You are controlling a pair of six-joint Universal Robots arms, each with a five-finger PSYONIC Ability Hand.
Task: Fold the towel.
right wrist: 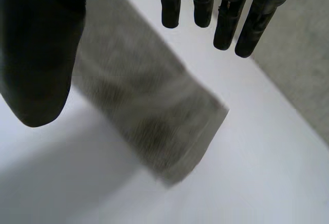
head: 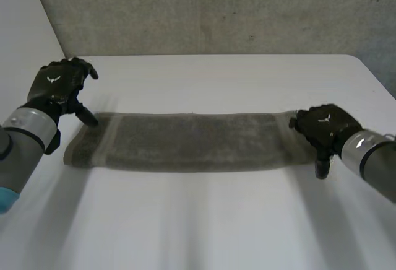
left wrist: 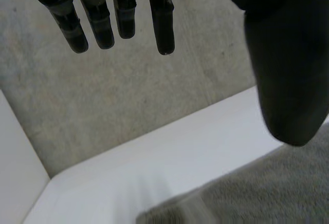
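A grey towel (head: 185, 141) lies folded into a long narrow strip across the middle of the white table (head: 216, 84). My left hand (head: 59, 87) hovers at the strip's left end, fingers straight and empty, thumb pointing down beside the cloth. In the left wrist view its fingers (left wrist: 118, 18) hang over the table's far edge, with the towel (left wrist: 257, 193) under the thumb. My right hand (head: 323, 129) sits at the strip's right end, open. In the right wrist view its fingers (right wrist: 226, 13) are above bare table beside the towel (right wrist: 149, 111), holding nothing.
A grey concrete wall (head: 216, 10) stands behind the table's far edge. A white wall panel (head: 18, 34) closes the left side. Bare table lies in front of the towel (head: 198, 220).
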